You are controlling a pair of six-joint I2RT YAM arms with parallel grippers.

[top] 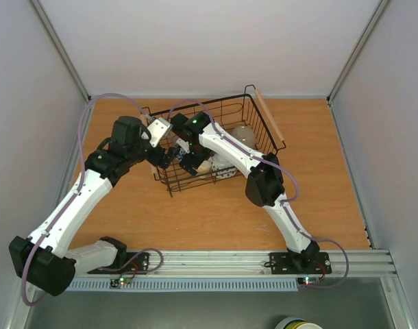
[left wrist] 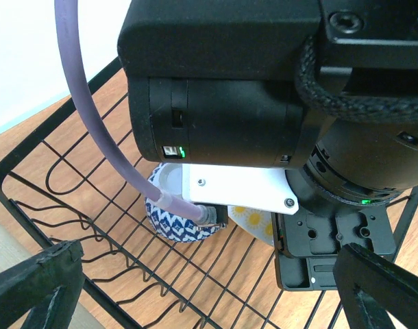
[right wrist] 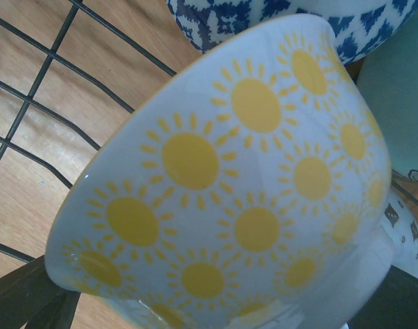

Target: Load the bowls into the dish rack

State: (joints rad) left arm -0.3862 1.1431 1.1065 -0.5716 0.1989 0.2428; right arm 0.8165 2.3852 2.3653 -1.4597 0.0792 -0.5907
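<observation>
1. Both arms reach from the near edge into the dish rack, which stands at the far middle of the table.
2. Left gripper hangs over the rack floor, fingers spread wide.
3. Right gripper shows fingers wide apart on either side of the yellow-sun bowl; whether they touch it cannot be told.
4. Blue-and-white bowl lies just beside that one, and a beige bowl sits far right in the rack.
</observation>
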